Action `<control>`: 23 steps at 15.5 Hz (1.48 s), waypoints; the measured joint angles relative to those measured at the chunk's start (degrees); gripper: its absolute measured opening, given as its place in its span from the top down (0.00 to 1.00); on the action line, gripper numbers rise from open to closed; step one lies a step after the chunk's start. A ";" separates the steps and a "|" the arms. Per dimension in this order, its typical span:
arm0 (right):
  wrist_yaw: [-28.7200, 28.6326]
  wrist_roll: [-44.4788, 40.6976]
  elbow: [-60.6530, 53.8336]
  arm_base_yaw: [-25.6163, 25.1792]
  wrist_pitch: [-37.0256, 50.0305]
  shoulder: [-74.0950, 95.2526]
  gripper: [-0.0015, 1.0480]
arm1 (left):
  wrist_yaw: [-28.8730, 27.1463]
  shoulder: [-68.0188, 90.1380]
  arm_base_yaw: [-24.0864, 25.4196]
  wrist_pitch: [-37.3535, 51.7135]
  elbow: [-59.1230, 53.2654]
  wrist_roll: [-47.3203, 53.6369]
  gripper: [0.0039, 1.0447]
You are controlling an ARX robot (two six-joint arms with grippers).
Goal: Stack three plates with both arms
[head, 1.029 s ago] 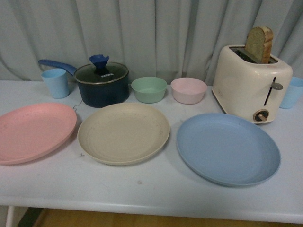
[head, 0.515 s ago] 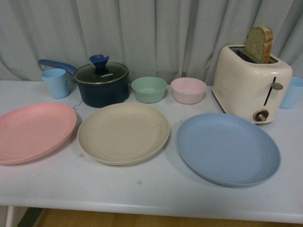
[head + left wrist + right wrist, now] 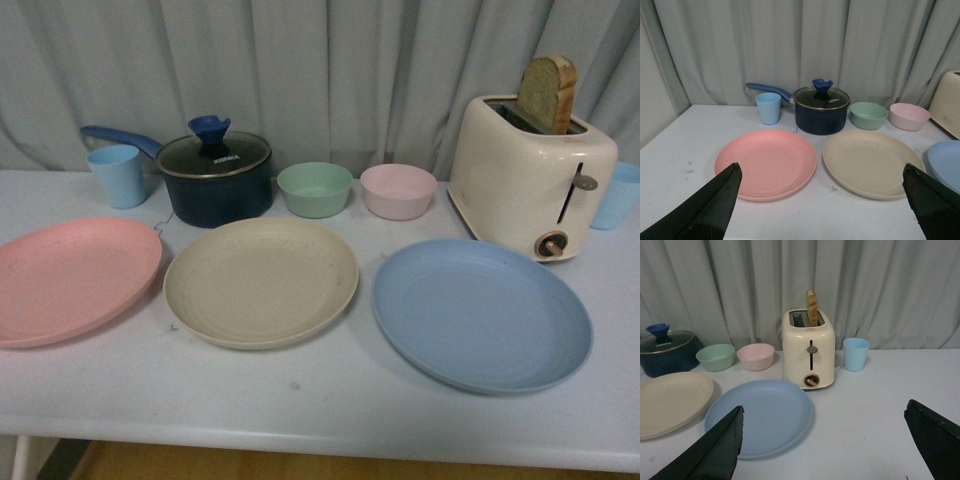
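Left claw (image 3: pixel 820 167), right claw (image 3: pixel 824 407) gaping wide, empty, pink plate (image 3: pixel 70 278), beige plate (image 3: pixel 260 282), blue plate (image 3: pixel 480 314) unmoved, unstacked

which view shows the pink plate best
The left wrist view: the pink plate lies almost wholly unblocked there. The front view cuts off its left edge at the frame border. The right wrist view does not show it at all.

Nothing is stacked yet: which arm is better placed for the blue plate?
Likely right. The blue plate lies just ahead of the open right claw; the left claw faces the pink plate and sees only the blue one's edge.
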 joint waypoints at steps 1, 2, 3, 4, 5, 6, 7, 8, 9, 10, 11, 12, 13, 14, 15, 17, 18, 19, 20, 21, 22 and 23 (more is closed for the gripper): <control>0.00 0.00 0.00 0.00 0.00 0.00 0.06 | 0.00 0.00 0.00 -0.02 0.00 0.00 0.06; 0.00 0.00 0.00 0.00 0.00 0.02 0.06 | 0.00 0.00 0.00 0.00 0.00 0.00 0.06; 0.00 0.00 0.00 0.00 0.00 0.02 0.06 | 0.00 0.00 0.00 0.00 0.00 0.00 0.06; 0.00 0.00 0.00 0.00 0.00 0.00 0.06 | 0.00 0.00 0.00 -0.02 0.00 0.00 0.06; 0.00 0.00 0.00 0.00 0.00 0.00 0.06 | 0.00 0.00 0.00 0.00 0.00 0.00 0.06; 0.00 0.00 0.00 0.00 0.00 0.02 0.06 | 0.00 0.00 0.00 -0.02 0.00 0.00 0.06; 0.00 0.00 0.00 0.00 0.00 0.02 0.06 | 0.00 0.00 0.00 0.00 0.00 0.00 0.06; 0.00 0.00 0.00 0.00 0.00 0.00 0.06 | 0.00 0.00 0.00 0.00 0.00 0.00 0.06; 0.00 0.00 0.00 0.00 0.00 0.02 0.06 | 0.00 0.00 0.00 0.00 0.00 0.00 0.06; 0.00 0.00 0.00 0.00 0.00 0.02 0.06 | 0.00 0.00 0.00 -0.02 0.00 0.00 0.06; 0.00 0.00 0.00 0.00 0.00 0.00 0.06 | 0.00 0.00 0.00 0.00 0.00 0.00 0.06; 0.00 0.00 0.00 0.00 0.00 0.00 0.06 | 0.00 0.00 0.00 -0.02 0.00 0.00 0.06; 0.00 0.00 0.00 0.00 0.00 0.02 0.06 | 0.00 0.00 0.00 0.00 0.00 0.00 0.06; 0.00 0.00 0.00 0.00 0.00 0.00 0.06 | 0.00 0.00 0.00 -0.02 0.00 0.00 0.06; 0.00 0.00 0.00 0.00 0.00 0.02 0.06 | 0.00 0.00 0.00 -0.02 0.00 0.00 0.06; 0.00 0.00 0.00 0.00 0.00 0.00 0.06 | 0.00 0.00 0.00 0.00 0.00 0.00 0.06; 0.00 0.00 0.00 0.00 0.00 0.00 0.06 | 0.00 0.00 0.00 0.00 0.00 0.00 0.06; 0.00 0.00 0.00 0.00 0.00 0.02 0.06 | 0.00 0.00 0.00 -0.02 0.00 0.00 0.06; 0.00 0.00 0.00 0.00 0.00 0.00 0.06 | 0.00 0.00 0.00 0.00 0.00 0.00 0.06; 0.00 0.00 0.00 0.00 0.00 0.02 0.06 | 0.00 0.00 0.00 0.00 0.00 0.00 0.06; 0.00 0.00 0.00 0.00 0.00 0.02 0.06 | 0.00 0.00 0.00 0.00 0.00 0.00 0.06; 0.00 0.00 0.00 0.00 0.00 0.02 0.06 | 0.00 0.00 0.00 0.00 0.00 0.00 0.06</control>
